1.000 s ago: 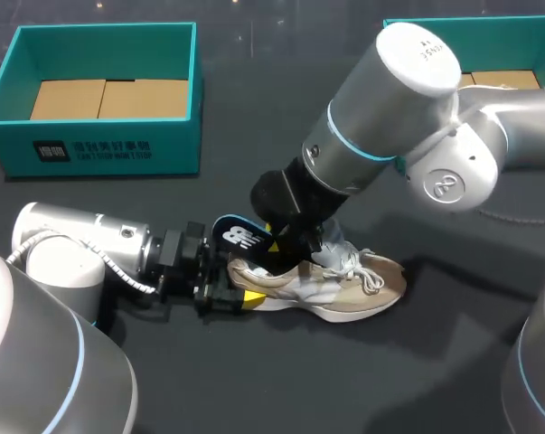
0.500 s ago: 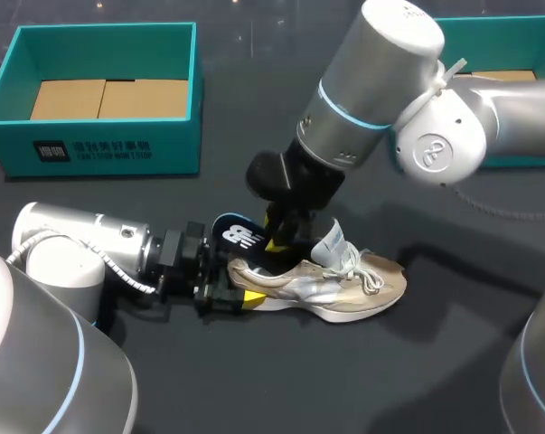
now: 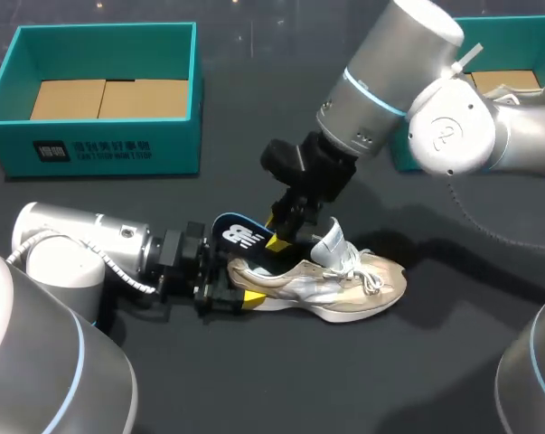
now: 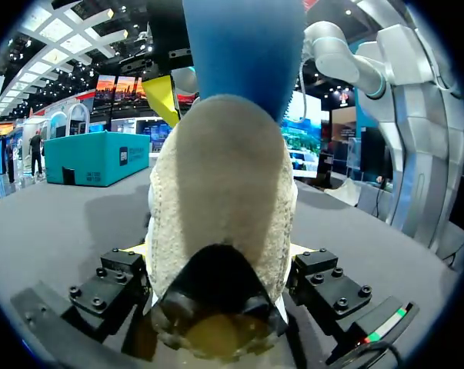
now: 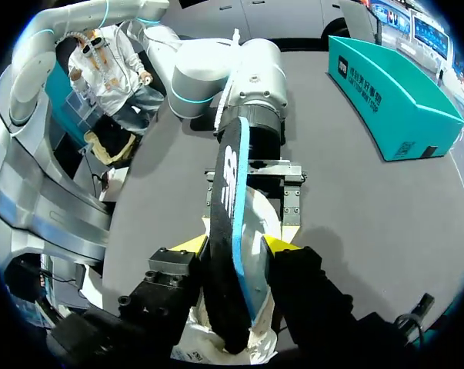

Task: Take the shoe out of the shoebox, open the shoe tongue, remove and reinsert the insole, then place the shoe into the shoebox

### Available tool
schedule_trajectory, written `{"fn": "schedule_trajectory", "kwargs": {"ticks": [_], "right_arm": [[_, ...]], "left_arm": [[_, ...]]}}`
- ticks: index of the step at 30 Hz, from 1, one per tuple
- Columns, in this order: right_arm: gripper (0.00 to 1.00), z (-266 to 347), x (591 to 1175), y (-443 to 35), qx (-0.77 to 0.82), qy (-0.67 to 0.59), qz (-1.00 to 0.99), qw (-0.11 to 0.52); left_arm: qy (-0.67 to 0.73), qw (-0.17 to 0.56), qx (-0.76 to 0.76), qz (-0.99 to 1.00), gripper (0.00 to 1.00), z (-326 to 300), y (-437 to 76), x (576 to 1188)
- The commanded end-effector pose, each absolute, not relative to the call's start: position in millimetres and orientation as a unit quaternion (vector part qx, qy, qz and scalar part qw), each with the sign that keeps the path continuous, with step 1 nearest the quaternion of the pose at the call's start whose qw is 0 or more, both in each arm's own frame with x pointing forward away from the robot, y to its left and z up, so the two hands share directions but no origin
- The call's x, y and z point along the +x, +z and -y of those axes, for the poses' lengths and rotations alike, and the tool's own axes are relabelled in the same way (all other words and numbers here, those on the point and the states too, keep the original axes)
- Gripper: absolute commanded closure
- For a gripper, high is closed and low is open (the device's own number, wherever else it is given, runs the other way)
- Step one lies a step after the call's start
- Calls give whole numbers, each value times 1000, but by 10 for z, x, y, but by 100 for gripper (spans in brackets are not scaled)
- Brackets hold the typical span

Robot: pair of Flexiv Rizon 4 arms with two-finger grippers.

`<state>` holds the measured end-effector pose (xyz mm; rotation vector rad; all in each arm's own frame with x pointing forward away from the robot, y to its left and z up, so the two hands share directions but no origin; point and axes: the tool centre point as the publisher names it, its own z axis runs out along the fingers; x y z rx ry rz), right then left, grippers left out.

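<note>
- Dark table (image 3: 254,389): your teal shoebox (image 3: 183,136) sits far left, no shoe in it.
- Shoe (image 3: 353,291) is out, tongue up, with your left gripper (image 3: 220,295) clamped on its heel.
- Insole (image 3: 240,237) stands half out, pinched in your right gripper (image 3: 286,233); seating and boxing are left, I'd say.

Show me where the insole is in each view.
Head view: insole rises from the shoe heel, beside the right pincer.
Left wrist view: insole towers above the heel.
Right wrist view: insole edge-on between that pincer's fingers.
Landmark: the shoe heel.
</note>
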<state>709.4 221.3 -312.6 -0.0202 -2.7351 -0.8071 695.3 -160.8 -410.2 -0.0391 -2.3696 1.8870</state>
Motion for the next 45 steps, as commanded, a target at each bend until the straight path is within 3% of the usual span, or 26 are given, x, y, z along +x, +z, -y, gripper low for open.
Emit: {"fn": "schedule_trajectory", "kwargs": {"ticks": [1,6,28,37,40,43,45], "right_arm": [[56,-2217,7090,-3214,-22,-302,939,164],[51,-2265,7065,-3232,-30,-319,928,188],[53,-2334,6958,-3243,-95,-329,911,230],[64,-2404,6923,-3303,-94,-335,909,229],[77,-2407,6901,-3310,-96,-338,908,227],[100,-2419,6890,-3303,-93,-345,909,214],[100,-2428,6886,-3295,-92,-346,909,214]], "left_arm": [[622,56,-13,781,100,1603,-4122,6953],[622,56,-13,781,100,1603,-4122,6953],[622,56,-13,781,100,1603,-4122,6953],[622,56,-13,781,100,1603,-4122,6953],[622,56,-13,781,100,1603,-4122,6953],[622,56,-13,781,100,1603,-4122,6953],[622,56,-13,781,100,1603,-4122,6953]]}}
